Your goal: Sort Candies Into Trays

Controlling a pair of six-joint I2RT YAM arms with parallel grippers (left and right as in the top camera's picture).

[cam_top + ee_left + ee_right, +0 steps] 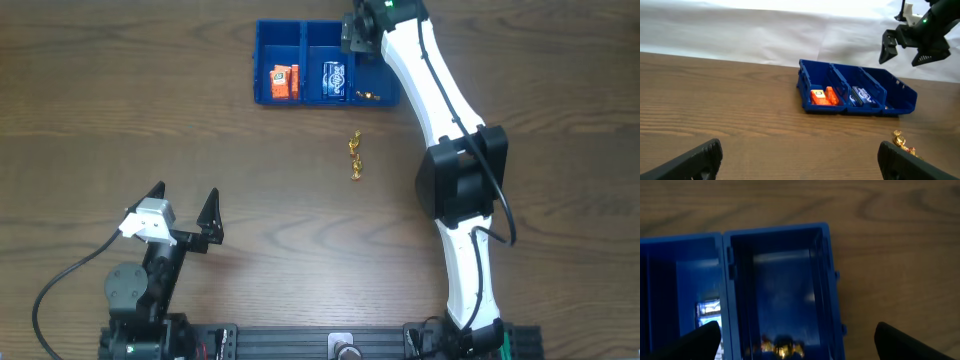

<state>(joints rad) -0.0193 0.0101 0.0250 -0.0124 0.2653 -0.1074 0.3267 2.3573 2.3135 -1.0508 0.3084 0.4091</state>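
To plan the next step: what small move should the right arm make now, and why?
Probably move the right pincer toward the gold candies on the table: it hangs open over the tray, and those lie unsorted.

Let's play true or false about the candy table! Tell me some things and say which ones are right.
1. Orange candies lie in an end compartment of the blue tray. True.
2. The right gripper holds a candy. False: its fingers are open and empty.
3. Loose gold candies lie on the table, outside the tray. True.
4. The left gripper hangs over the tray. False: it is over bare table, away from the tray.
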